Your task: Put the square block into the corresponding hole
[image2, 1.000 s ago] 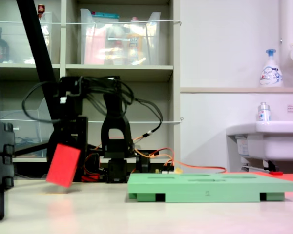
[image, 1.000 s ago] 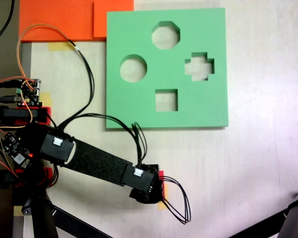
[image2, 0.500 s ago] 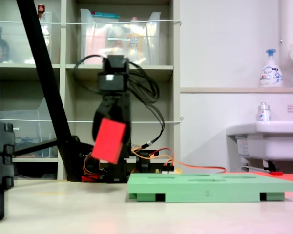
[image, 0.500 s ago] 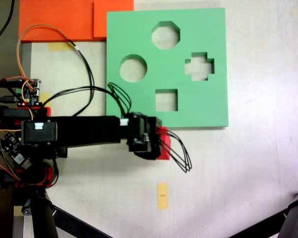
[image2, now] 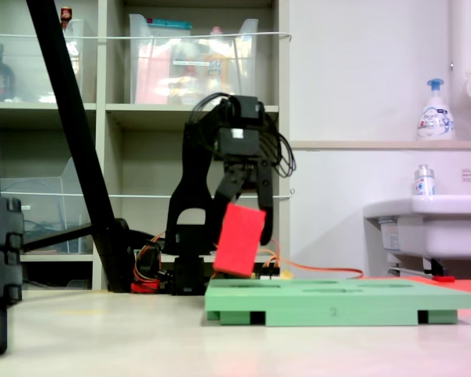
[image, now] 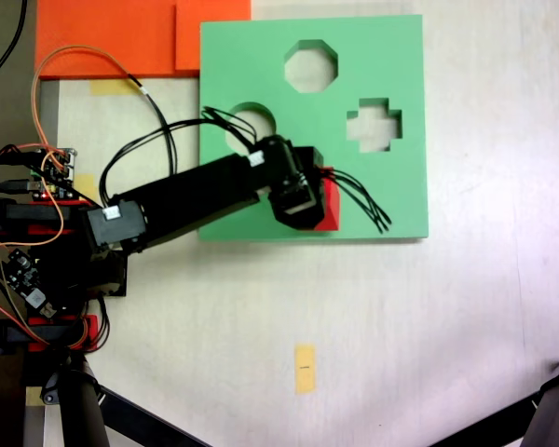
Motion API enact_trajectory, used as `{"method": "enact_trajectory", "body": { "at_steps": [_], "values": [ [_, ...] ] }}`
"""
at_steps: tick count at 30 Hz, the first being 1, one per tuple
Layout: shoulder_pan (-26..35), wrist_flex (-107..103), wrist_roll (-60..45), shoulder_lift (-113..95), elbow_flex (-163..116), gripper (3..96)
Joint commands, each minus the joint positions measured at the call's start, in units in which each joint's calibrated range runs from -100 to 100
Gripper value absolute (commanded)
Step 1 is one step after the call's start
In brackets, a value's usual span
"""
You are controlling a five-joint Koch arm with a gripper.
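A small yellow paper strip lies alone on the pale tabletop at the near edge of the first exterior view, well apart from the action. Farther in, the black Koch arm reaches from its base at the first exterior view's left out over the flat light-green foam board. Its hand is clenched on the small bright red cube, which hangs tilted in the air just above the board's near-left part in the second exterior view, its lower corner close to the surface but apparently not yet touching.

In the first exterior view the hand and cube cover the spot where the square cutout should be; the hole itself cannot be seen from above. Farther back on the board, the round cutout is partly hidden by the arm, while the cross-shaped cutout and the octagonal cutout lie open. An orange foam sheet sits beyond the board's far-left corner.

The step in hand looks to be the lowering. To do it well, the cube would likely need levelling so its bottom face lies parallel to the board, its edges squared to the cutout's sides, then a slow straight descent before the grip lets go; a tilted entry risks catching on the foam rim.
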Motion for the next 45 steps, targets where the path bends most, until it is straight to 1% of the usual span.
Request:
{"method": "enact_trajectory", "body": {
  "at_steps": [1,26,45],
  "values": [
    [0.68,-1.64,0.15,1.1,4.78,25.0],
    [3.61,-0.1,3.96,6.82,4.98,24.8],
    [4.44,-0.19,3.91,10.59,5.08,24.9]
  ]
}}
